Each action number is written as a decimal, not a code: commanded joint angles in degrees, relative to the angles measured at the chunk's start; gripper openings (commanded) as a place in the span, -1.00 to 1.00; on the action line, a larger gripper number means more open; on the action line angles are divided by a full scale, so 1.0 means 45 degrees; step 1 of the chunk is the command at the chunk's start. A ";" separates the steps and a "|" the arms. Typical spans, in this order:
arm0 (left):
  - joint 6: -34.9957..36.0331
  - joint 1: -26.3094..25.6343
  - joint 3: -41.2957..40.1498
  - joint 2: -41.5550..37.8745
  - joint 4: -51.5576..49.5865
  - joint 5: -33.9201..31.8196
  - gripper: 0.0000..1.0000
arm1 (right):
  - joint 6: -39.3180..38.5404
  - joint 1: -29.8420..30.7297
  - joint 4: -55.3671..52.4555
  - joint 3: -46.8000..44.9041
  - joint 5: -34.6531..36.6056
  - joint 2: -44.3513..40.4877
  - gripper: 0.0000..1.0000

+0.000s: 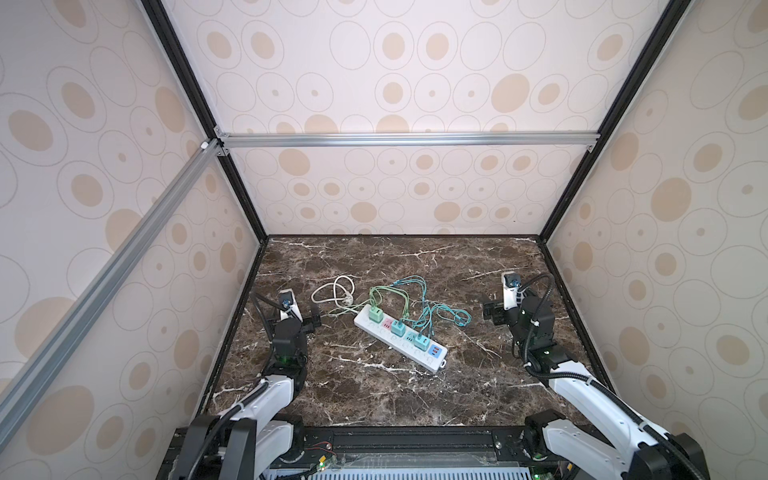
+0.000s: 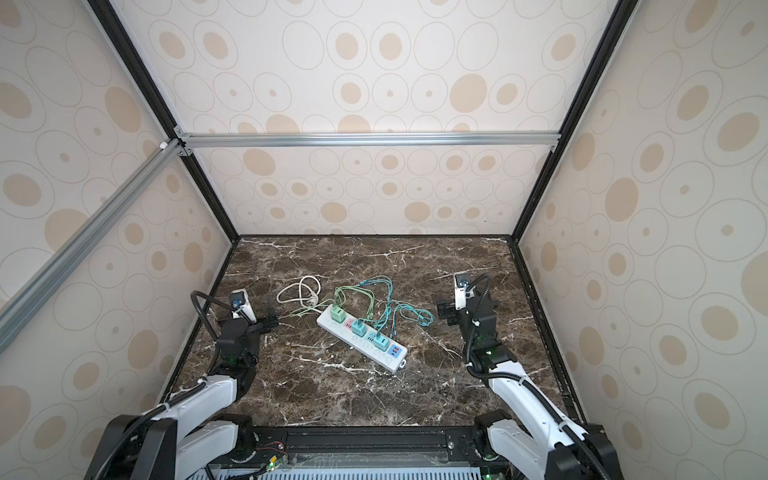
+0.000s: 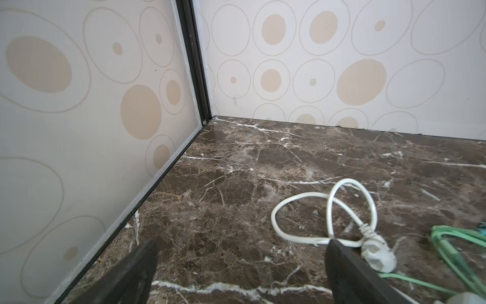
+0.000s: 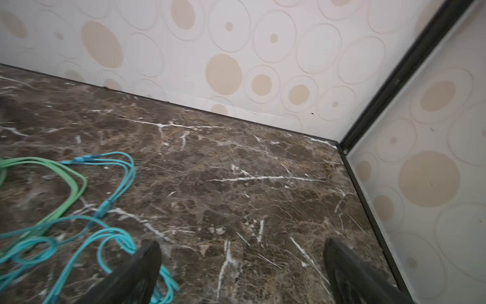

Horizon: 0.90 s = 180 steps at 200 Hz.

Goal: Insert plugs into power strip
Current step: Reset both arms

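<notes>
We judged insertion finished: the mint plug (image 1: 375, 314), middle teal plug (image 1: 397, 328) and end teal plug (image 1: 419, 340) sat in the power strip (image 1: 432, 363) at table centre. The left gripper (image 3: 240, 265) at its 9 o'clock and the right gripper (image 4: 242, 268) at 3 o'clock stood spread, empty. Next called only for checking seating.

Both arms (image 1: 582, 386) have white shells, black joints, black ribbed cables (image 1: 524, 349) and green lights (image 1: 284, 357).

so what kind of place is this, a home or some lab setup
Probably a robot test booth, not a home: patterned wall panels in a metal frame box in a marble-look tabletop, with a left arm and a right arm mounted at its front edge.
</notes>
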 commanded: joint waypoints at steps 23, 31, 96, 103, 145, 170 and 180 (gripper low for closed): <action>0.0606 0.0182 -0.1372 0.2912 0.7863 0.0463 0.98 | 0.1036 -0.1268 0.3280 -0.1542 -0.0282 0.1936 0.98; 0.0651 0.0226 -0.1460 0.3350 0.8488 0.0421 0.98 | 0.1056 -0.1327 0.3820 -0.1784 -0.0324 0.2330 0.98; 0.0743 0.0421 -0.0954 0.5798 1.0005 0.0988 0.98 | 0.1193 -0.1965 0.6732 -0.1943 -0.1750 0.4543 0.98; 0.0785 0.0436 -0.0791 0.5791 0.9718 0.1014 0.98 | 0.1333 -0.2051 0.7638 -0.2082 -0.1941 0.5221 0.99; 0.0718 0.0505 0.0794 0.5766 0.6608 0.1210 0.98 | 0.1641 -0.2375 0.5864 -0.0380 -0.1968 0.6802 0.99; 0.0716 0.0533 0.0819 0.5705 0.6495 0.1222 0.98 | 0.1521 -0.2337 0.5471 -0.0231 -0.2080 0.6714 0.99; 0.0670 0.0531 0.0816 0.5658 0.6357 0.1231 0.98 | 0.1456 -0.2342 0.6410 -0.0454 -0.2136 0.6999 0.99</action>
